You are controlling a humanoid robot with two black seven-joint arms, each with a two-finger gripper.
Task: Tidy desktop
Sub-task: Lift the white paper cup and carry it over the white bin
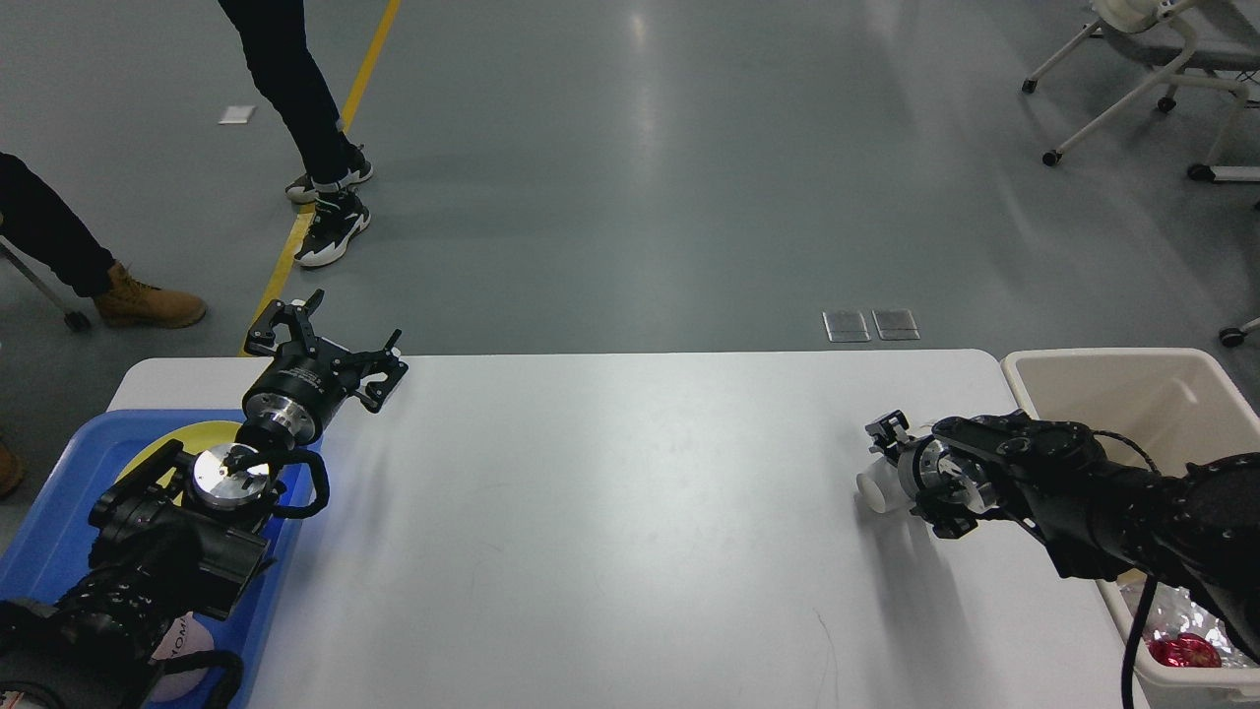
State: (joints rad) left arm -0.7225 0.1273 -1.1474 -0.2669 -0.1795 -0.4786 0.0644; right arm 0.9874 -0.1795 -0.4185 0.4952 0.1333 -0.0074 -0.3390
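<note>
The white desktop [630,492] fills the lower view. A small white cup [874,487] lies on its side near the right end of the desktop. My right gripper [904,481] reaches in from the right with its fingers spread above and below the cup. I cannot tell whether they touch it. My left gripper [330,340] is open and empty, held above the desktop's far left edge, beside the blue tray [59,512].
The blue tray holds a yellow plate [187,438], partly hidden by my left arm. A beige bin [1132,379] stands off the right end with foil and a red item [1184,650] inside. People's legs [315,148] and a wheeled chair [1132,79] stand on the floor beyond.
</note>
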